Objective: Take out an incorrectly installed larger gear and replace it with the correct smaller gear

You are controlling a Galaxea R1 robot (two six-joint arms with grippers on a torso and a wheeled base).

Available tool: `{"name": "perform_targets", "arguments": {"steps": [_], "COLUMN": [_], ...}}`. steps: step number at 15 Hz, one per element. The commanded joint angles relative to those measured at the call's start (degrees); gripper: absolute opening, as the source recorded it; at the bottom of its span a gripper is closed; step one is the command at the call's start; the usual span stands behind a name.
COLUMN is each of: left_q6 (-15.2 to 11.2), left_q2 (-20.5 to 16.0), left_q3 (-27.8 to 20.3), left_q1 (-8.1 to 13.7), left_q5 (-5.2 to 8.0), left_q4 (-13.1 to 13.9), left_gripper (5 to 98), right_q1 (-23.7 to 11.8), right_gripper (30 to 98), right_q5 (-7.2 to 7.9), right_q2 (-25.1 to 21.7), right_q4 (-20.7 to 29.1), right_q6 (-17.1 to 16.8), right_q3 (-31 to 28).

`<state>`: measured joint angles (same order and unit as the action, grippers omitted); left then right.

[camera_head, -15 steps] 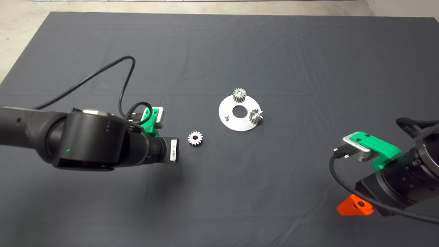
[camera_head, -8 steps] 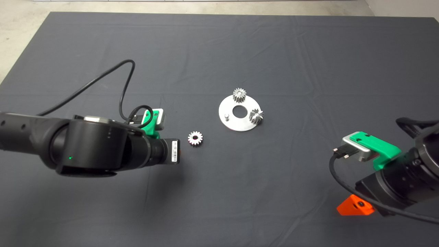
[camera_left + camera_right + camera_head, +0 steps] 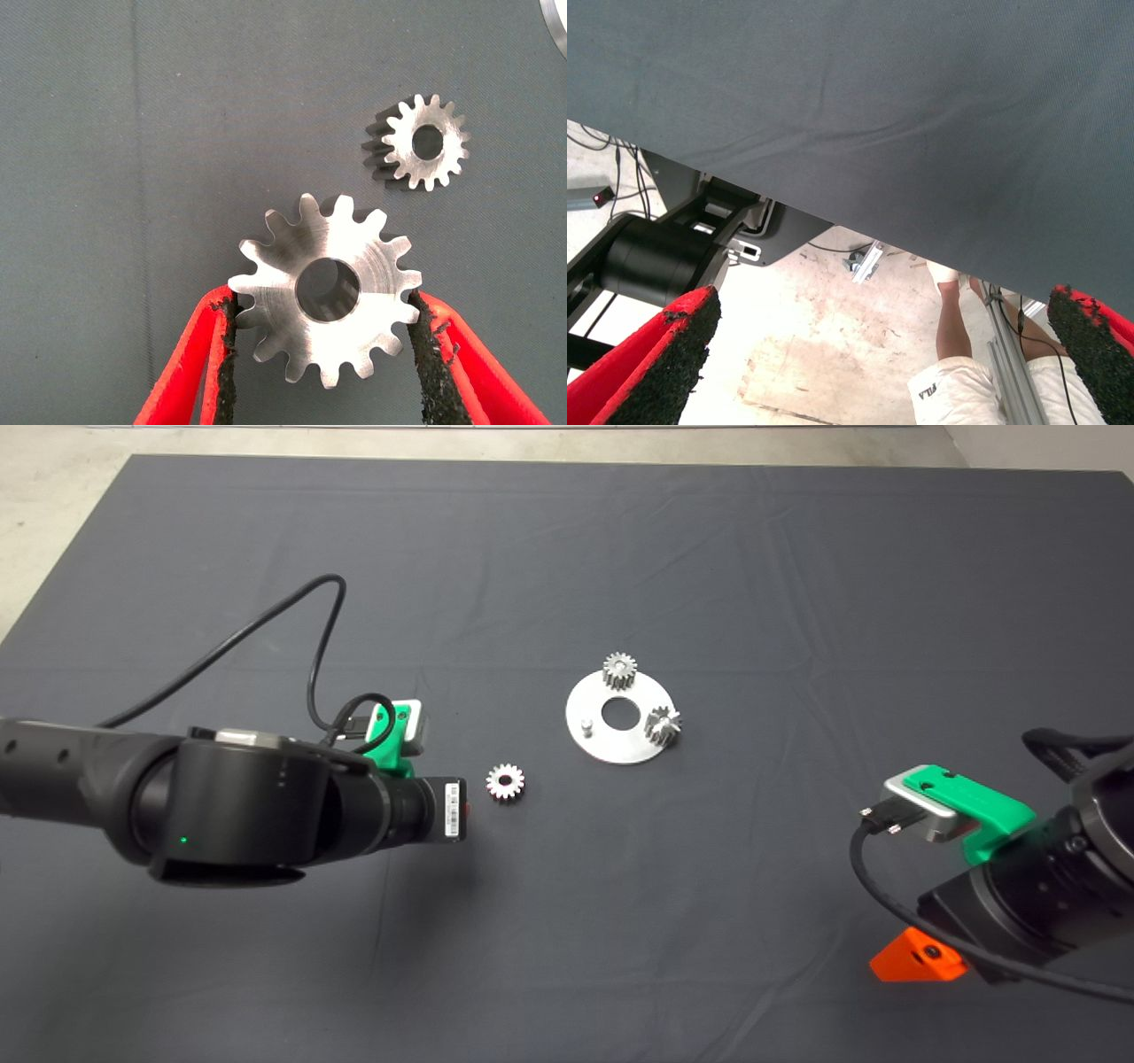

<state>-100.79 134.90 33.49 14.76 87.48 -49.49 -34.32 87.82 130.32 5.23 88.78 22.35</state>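
My left gripper [image 3: 321, 301] is shut on the larger gear [image 3: 275, 305], a long-toothed silver gear held by its teeth between the two black pads. In the head view the wrist [image 3: 443, 819] hides the fingers and this gear. The smaller gear [image 3: 505, 781] lies flat on the mat just right of that wrist; it also shows in the left wrist view [image 3: 416, 142]. The round silver plate [image 3: 620, 748] carries two small gears [image 3: 619, 670] [image 3: 662, 724] and one bare peg [image 3: 586, 726]. My right gripper [image 3: 873, 354] is open and empty, parked at the lower right [image 3: 917, 957].
A black cable [image 3: 310, 629] loops up from the left arm over the mat. The right wrist view shows the mat's edge, the floor beyond, a black stand [image 3: 664, 257] and a person's legs [image 3: 957, 354].
The left arm has shifted slightly right and toward the near edge, still holding the gear. The plate, the loose gear and the right arm have not moved.
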Motion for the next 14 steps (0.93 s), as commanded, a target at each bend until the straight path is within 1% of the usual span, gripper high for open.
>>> {"name": "perform_targets", "arguments": {"steps": [1,3,5,6,14], "left_q6": [-0.3,-0.3,-0.2,-0.1,0.1], "left_q2": [0.2,0.2,0.2,0.2,0.7], "left_q3": [-0.3,0.6,2.0,2.1,3.6], "left_q1": [0.8,0.5,-0.9,-1.1,-1.3], "left_q5": [0.94,0.9,0.94,0.85,0.94], "left_q4": [-1.8,-2.0,-2.1,-2.1,-2.2], "left_gripper": [40.2,40.2,40.2,40.2,40.2], "right_q1": [-1.4,-1.4,-1.4,-1.4,-1.4], "right_gripper": [97.6,97.6,97.6,97.6,97.6], "right_q5": [7.18,7.18,7.18,7.18,7.18], "right_q2": [-0.1,-0.1,-0.1,-0.1,0.0], "right_q4": [0.0,0.0,0.0,0.0,0.0], "right_q6": [0.1,0.1,0.1,0.1,0.1], "right_q3": [-0.3,-0.3,-0.3,-0.3,-0.3]}}
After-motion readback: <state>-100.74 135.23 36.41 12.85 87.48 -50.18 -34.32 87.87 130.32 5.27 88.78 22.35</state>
